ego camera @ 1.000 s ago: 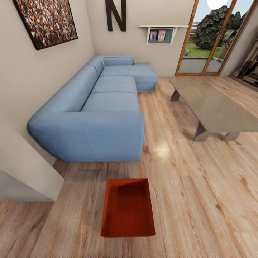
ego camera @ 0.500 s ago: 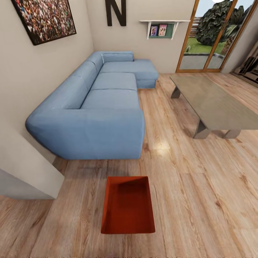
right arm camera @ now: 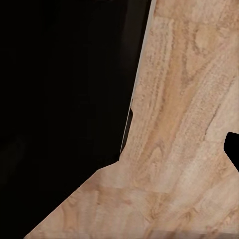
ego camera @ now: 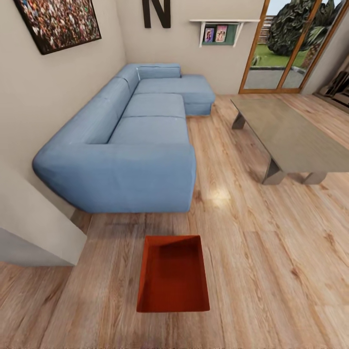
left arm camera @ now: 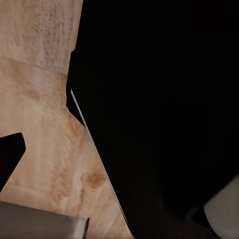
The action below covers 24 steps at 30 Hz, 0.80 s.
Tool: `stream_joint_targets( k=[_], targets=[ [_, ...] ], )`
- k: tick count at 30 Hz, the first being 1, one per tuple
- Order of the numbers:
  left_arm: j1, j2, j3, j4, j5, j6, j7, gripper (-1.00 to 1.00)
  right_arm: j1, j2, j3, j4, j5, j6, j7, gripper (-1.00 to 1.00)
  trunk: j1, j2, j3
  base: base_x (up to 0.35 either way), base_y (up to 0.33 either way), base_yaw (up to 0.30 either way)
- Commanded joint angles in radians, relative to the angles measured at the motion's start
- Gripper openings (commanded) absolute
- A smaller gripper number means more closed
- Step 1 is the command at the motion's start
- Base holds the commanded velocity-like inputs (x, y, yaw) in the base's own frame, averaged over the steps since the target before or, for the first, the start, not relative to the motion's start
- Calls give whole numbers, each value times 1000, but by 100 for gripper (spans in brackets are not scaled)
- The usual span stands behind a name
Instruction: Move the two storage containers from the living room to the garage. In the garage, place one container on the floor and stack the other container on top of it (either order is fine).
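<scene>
we saw one storage container lying flat on the light wood-plank floor of the living room, its open top facing up and its inside in shadow at the end toward the sofa. taking the sofa as our landmark, the container sat just in front of the sofa's near armrest end, apart from it, with a strip of bare planks between them. we could see only this one bin.

beyond the container, the light-blue sectional ran along the beige wall and turned a corner at its far end. across the planks from the sofa stood the low grey table, well apart from the bin. on the wall above the sofa hung a framed picture, and on the wall past the sofa's far end were a dark letter n and a small shelf. further along that wall from the sofa was a wood-framed glass door with greenery outside.

the head view gave us the room and the bin; the wrist views gave us neither, only close planks beside large black shapes we could not identify. from these we could not tell how the jaws of either arm stood.
</scene>
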State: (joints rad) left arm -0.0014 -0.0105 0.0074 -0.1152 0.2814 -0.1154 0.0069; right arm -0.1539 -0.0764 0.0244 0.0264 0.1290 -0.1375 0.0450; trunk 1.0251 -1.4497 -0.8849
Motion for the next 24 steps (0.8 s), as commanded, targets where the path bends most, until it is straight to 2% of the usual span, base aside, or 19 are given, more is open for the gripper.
stream_joint_targets(
  k=[1, 24],
  targets=[
    [0, 0, 0, 0, 4, -3, 1, 100, -1, 0, 2, 3, 6, -6, 1, 100, 0, 0, -2, 0, 0, 0],
    [0, 0, 0, 0, 4, -3, 1, 100, -1, 0, 2, 3, 4, -6, 0, 100, 0, 0, -39, 0, 0, 0]
  ],
)
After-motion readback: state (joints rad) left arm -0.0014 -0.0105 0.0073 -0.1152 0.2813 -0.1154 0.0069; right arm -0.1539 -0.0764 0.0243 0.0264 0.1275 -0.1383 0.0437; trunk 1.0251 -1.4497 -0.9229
